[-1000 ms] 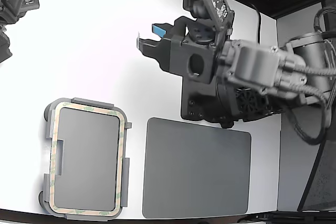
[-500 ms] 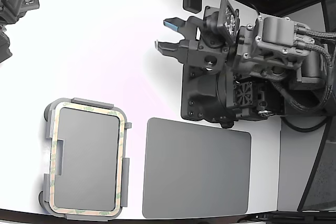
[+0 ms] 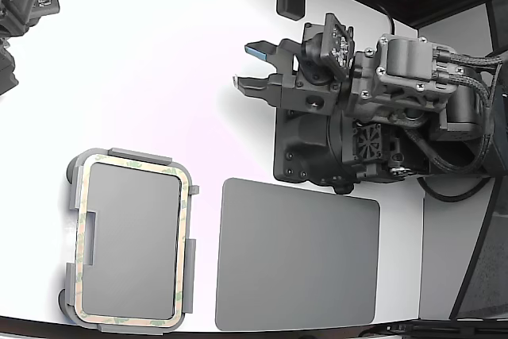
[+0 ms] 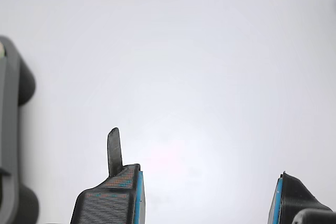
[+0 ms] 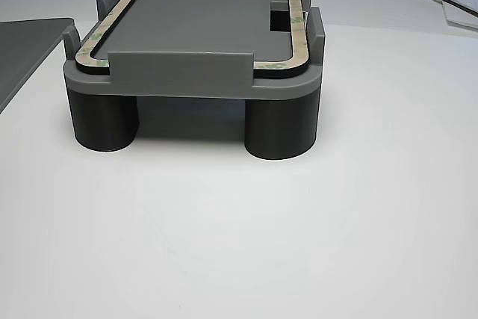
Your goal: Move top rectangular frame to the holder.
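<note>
Bright, even light from above floods every view, and the white worktop (image 3: 143, 77) is washed out to near featureless glare, with a faint pinkish cast in the exterior and wrist views. Shadows are soft and short: a dim one lies under the holder (image 5: 194, 84) in the other view. The pincer (image 4: 207, 198) fingertips are slightly soft in the wrist view.
</note>
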